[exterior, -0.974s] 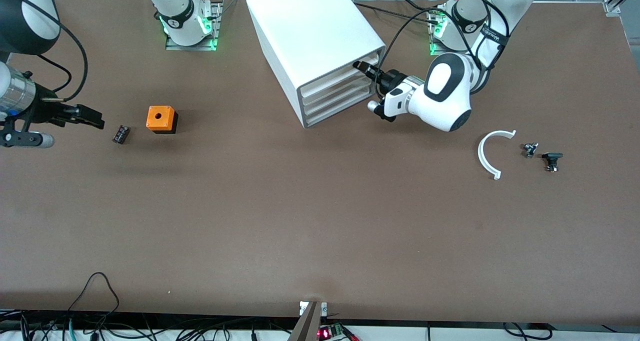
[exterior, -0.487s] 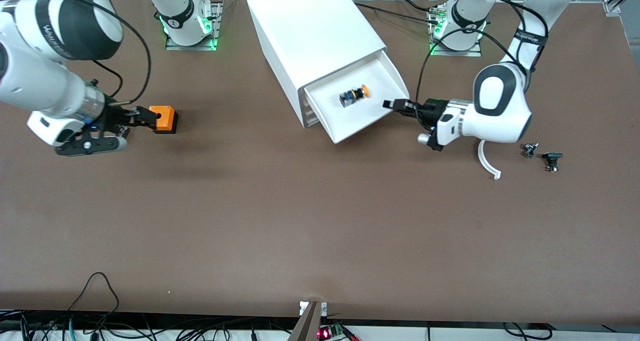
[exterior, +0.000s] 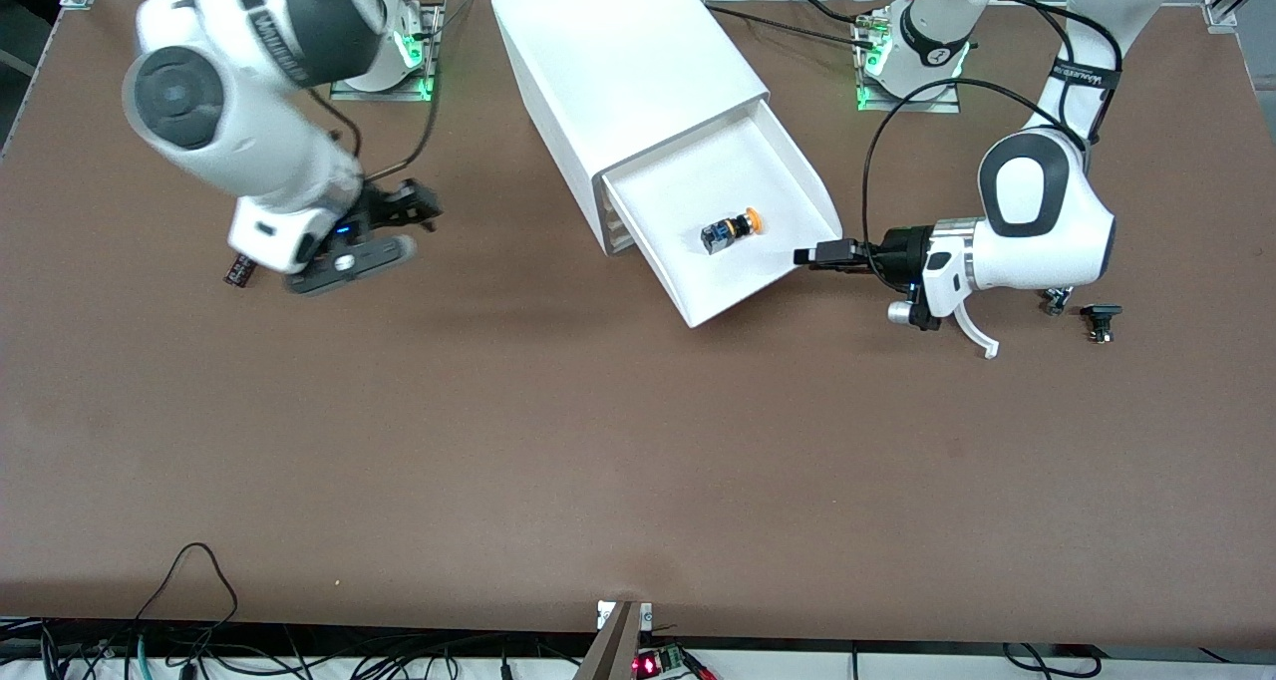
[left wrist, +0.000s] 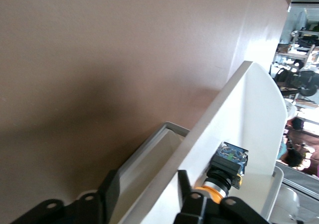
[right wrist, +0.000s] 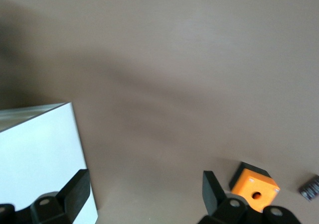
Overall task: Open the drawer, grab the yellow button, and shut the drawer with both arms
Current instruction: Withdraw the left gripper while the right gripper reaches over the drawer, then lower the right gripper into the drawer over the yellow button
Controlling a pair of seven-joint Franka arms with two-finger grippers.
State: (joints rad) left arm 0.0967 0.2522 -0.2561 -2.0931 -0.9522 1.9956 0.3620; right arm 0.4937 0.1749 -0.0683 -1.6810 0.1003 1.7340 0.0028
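Note:
The top drawer (exterior: 698,176) of the white cabinet (exterior: 618,52) stands pulled far out. The button (exterior: 731,231), with its orange cap, lies on its side on the drawer floor, and also shows in the left wrist view (left wrist: 227,167). My left gripper (exterior: 812,256) is half open around the drawer's front wall at its corner; in the left wrist view (left wrist: 147,181) the wall (left wrist: 164,154) sits between the fingers. My right gripper (exterior: 424,206) is open and empty, up over the table toward the right arm's end; its wrist view (right wrist: 144,181) shows bare table between its fingers.
The orange cube with a hole (right wrist: 254,186) and a small black part (right wrist: 310,186) lie below the right gripper; the arm hides the cube in the front view. A white curved piece (exterior: 975,333) and two small black parts (exterior: 1100,319) lie by the left arm.
The drawer has slid farther out with my left gripper on its front wall. My right arm has swung toward the cabinet, now covering the orange cube in the front view.

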